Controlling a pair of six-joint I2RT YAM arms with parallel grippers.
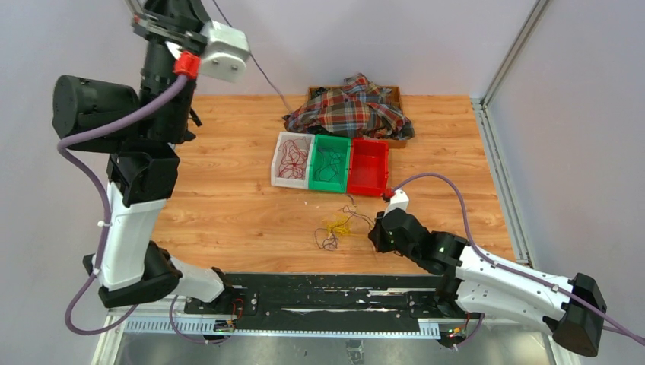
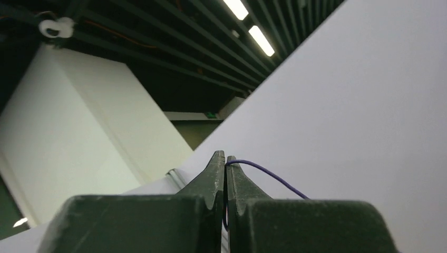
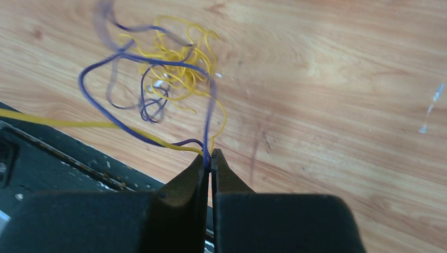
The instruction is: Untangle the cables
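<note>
Left jaws, right jaws clamped on purple cable (image 3: 209,121); yellow tangle (image 3: 179,68) snarled around it; bins (image 1: 369,171) beyond.

Overhead cam crops the left claw (image 2: 225,157) off at the top edge. Its wrist cam cuts the finger bases at the bottom, and the purple wire (image 2: 287,185) it's nipping drops out of sight behind them. From above, the right claw (image 3: 210,154) has its tips buried under its own wrist. Up close, its purple strand (image 3: 113,122) goes blurry near the top, the yellow cable (image 3: 47,120) exits left, and I can't tell if yellow's pinched too. The tangle (image 1: 335,227) is too tiny overhead to trace. The plaid cloth (image 1: 350,106) hides most of the brown tray (image 1: 394,94).
</note>
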